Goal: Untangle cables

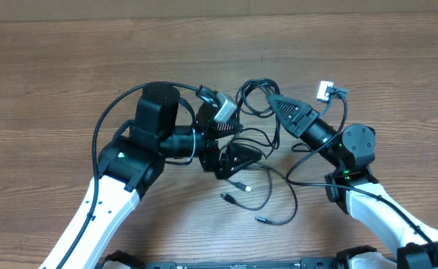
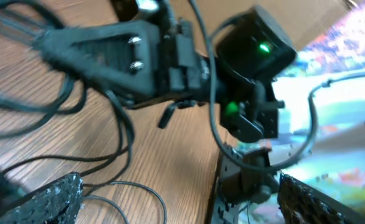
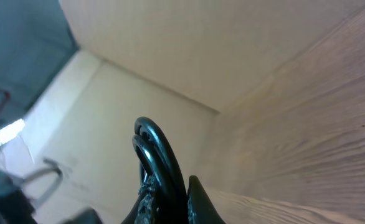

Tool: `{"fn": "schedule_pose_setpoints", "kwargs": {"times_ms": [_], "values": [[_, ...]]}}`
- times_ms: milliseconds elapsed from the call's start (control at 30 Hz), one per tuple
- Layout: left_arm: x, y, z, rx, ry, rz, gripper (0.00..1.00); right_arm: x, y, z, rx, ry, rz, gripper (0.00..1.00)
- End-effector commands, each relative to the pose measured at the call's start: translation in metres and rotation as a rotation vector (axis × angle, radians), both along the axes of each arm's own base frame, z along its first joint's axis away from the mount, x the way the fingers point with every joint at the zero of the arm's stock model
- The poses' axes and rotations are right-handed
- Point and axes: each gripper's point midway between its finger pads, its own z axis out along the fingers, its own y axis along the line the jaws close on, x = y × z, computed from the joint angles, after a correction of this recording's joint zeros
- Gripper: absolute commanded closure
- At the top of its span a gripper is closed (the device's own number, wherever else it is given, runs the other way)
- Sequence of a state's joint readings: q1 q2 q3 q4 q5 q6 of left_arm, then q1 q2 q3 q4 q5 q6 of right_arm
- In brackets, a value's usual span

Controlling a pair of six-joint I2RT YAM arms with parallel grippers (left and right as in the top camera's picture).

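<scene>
Ahead of the left gripper's (image 1: 241,158) parted jaws, cables (image 1: 238,184) crisscross the table (image 1: 69,67), and the right gripper (image 1: 273,99) hangs just beyond them, barring a straight pass. Past the right jaws' tip, beyond a pinched cable loop, the wood lies bare.

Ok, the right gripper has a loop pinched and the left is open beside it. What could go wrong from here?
1. The right gripper pinches a doubled loop of the cables; pulling may tighten the tangle rather than free it.
2. Several strands run by the open left gripper; closing could catch more than one.
3. Both grippers sit close; a swing risks a bump.
</scene>
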State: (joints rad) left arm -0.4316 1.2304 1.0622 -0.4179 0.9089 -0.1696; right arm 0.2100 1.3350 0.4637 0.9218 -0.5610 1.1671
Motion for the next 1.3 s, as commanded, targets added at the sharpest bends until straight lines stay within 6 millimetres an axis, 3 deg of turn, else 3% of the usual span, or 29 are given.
{"fn": "schedule_pose_setpoints", "kwargs": {"times_ms": [0,200,433,667,733,900,933,1267], "values": [[0.018,0.006,0.009,-0.005,0.087,0.158,0.00,0.008,-0.011,0.014,0.133,0.051,-0.065,0.96],[0.037,0.009,0.016,-0.057,0.210,0.317,0.01,0.006,-0.018,0.042,0.237,-0.008,-0.076,0.96],[0.039,0.006,0.025,-0.119,0.295,0.340,0.00,0.008,-0.017,0.033,0.228,0.031,-0.078,0.96],[0.023,-0.003,0.042,-0.164,0.238,0.201,0.00,0.013,-0.017,0.010,0.179,0.107,-0.099,0.96],[0.016,-0.007,0.049,-0.180,0.173,0.129,0.04,0.014,-0.017,0.009,0.177,0.112,-0.099,0.96],[0.008,-0.010,0.059,-0.198,0.068,0.041,0.04,0.011,-0.015,0.014,0.181,0.093,-0.085,0.96],[0.010,-0.010,0.057,-0.194,0.071,0.049,0.00,0.011,-0.014,0.014,0.181,0.091,-0.078,0.96],[0.027,-0.007,0.049,-0.165,0.079,0.160,0.01,-0.004,-0.005,0.040,0.196,-0.020,0.009,0.96]]}}
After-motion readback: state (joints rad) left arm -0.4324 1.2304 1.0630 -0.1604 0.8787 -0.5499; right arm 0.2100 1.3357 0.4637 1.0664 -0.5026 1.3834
